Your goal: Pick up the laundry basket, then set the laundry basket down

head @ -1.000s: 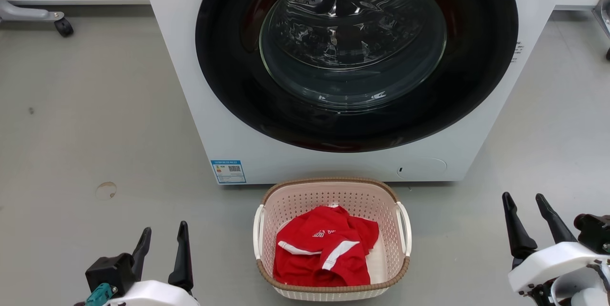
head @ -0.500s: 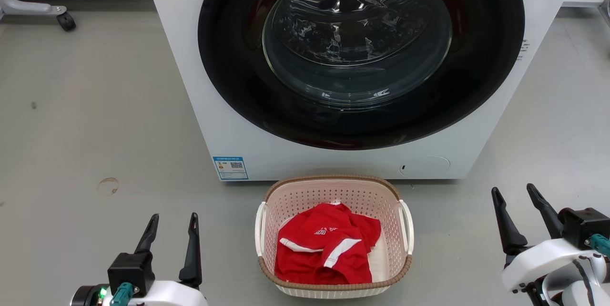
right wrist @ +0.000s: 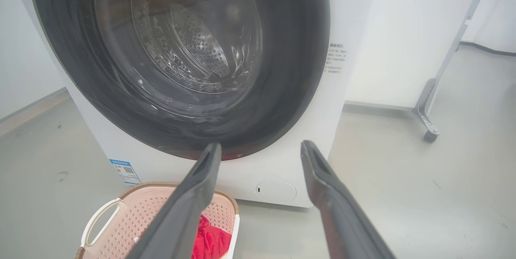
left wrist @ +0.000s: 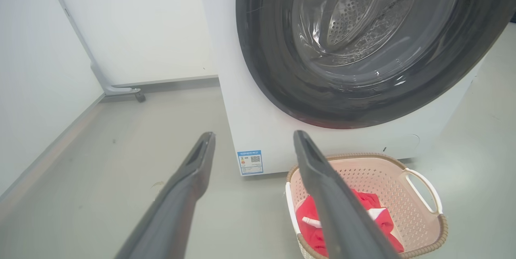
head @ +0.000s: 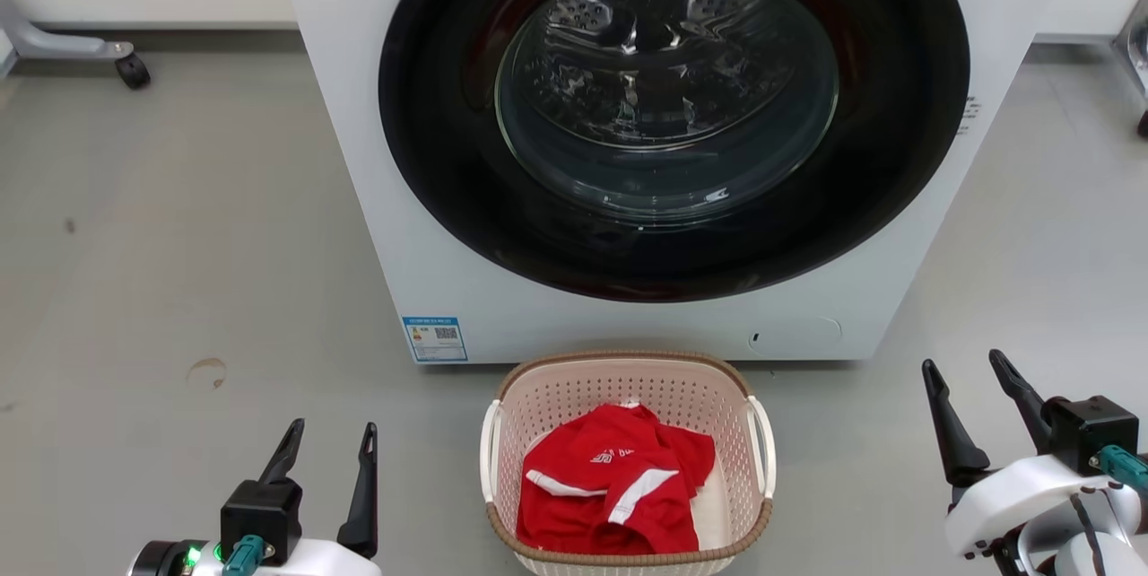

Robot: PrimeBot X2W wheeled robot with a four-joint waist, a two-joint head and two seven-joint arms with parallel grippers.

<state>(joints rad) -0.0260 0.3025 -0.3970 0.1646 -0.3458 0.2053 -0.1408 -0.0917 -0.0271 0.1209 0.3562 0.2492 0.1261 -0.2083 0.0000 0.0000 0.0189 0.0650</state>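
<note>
The basket point(head: 574, 401) sits on the floor point(head: 179, 244) just in front of the washer point(head: 395, 226), below its round door point(head: 664, 91), with a red shirt point(head: 610, 486) inside. My left gripper point(head: 332, 426) hovers off the washer's left front corner, fingers spread and empty. My right gripper point(head: 962, 361) hangs off its right front corner, likewise spread and empty. Grey floor separates each from the basket's handles point(head: 487, 450). A wheeled frame leg point(head: 90, 47) stands left of the washer.

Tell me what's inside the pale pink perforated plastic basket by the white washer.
A crumpled red garment with white stripes lies in the pale pink perforated plastic laundry basket. It covers most of the basket's floor, so anything beneath it is hidden.
</note>
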